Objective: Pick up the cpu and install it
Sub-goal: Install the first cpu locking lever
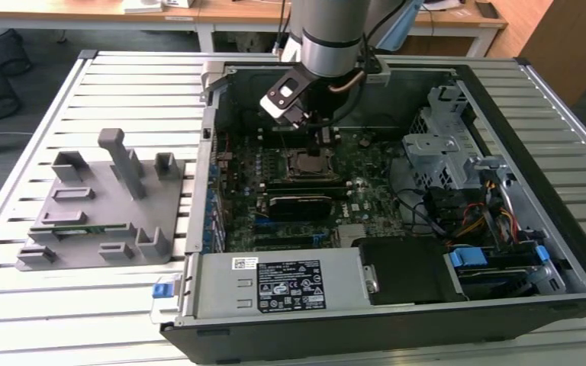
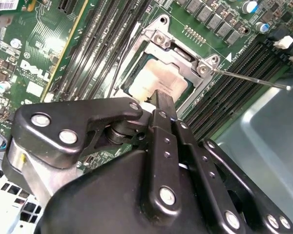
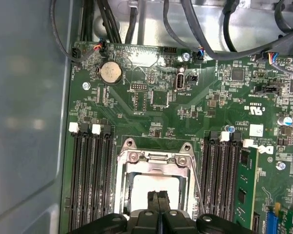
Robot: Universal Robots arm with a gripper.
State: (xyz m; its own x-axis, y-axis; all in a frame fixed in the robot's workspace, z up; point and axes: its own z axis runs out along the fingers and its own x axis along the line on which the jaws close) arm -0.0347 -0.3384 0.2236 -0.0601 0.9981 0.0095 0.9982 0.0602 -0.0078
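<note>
The cpu [image 2: 158, 80] is a flat square chip with a pale silver top, lying inside the metal-framed socket [image 3: 154, 158] on the green motherboard. In the first wrist view the cpu [image 3: 151, 184] shows through the frame's window. My gripper [image 2: 161, 100] hangs straight over it with its two black fingers pressed together and nothing between them. The fingertips [image 3: 153, 196] sit over the chip's middle; I cannot tell whether they touch it. In the exterior view the gripper [image 1: 323, 139] is inside the open computer case, just above the socket [image 1: 308, 162].
Black memory slots [image 3: 93, 180] flank the socket, with a green memory stick [image 3: 246, 187] beside them. A thin metal lever [image 2: 249, 78] juts from the socket. Case walls [image 1: 211, 137], drive cage [image 1: 441, 145] and power supply [image 1: 272, 286] ring the board. A grey fixture [image 1: 104, 206] stands outside.
</note>
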